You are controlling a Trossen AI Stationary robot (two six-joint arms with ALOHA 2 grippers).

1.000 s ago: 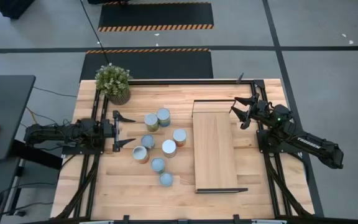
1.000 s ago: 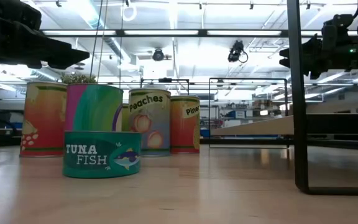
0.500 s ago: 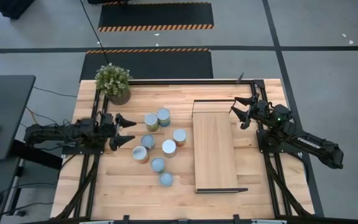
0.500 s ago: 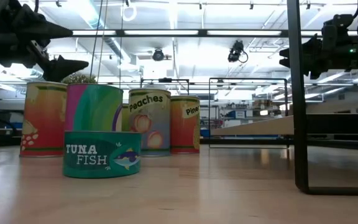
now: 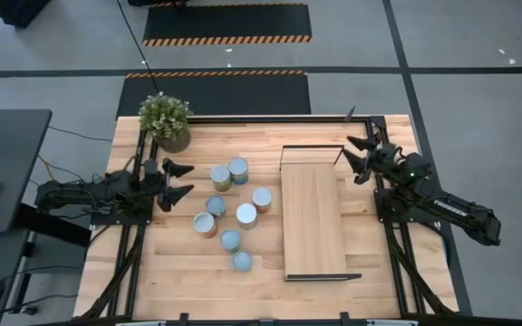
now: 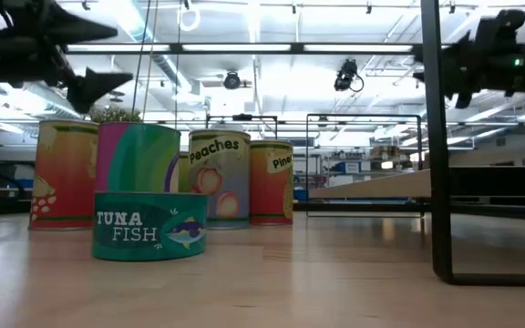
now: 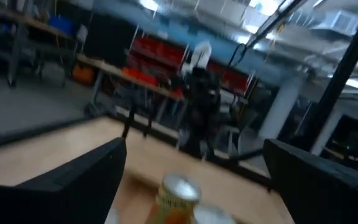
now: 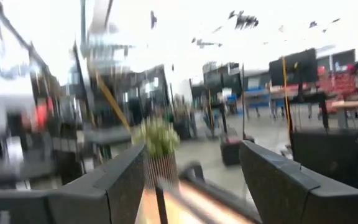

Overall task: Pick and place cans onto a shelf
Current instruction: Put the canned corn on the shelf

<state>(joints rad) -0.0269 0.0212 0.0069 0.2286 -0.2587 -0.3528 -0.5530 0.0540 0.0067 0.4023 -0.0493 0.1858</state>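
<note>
Left gripper (image 5: 181,180) rotated since earlier frame, fingers now stacked differently, spread wide, nothing held, near tabletop (image 5: 179,272) left edge beside cans (image 5: 229,206). Right gripper (image 5: 355,154) shifted slightly, part open, nothing seen held, off shelf (image 5: 314,217) far right corner. Eight cans clustered mid-tabletop, left of shelf; shelf top bare. Low view: only five cans made out, rest hidden behind; grippers cut off at top corners. Wrist views motion-blurred; plant (image 5: 165,119) at far left corner.
</note>
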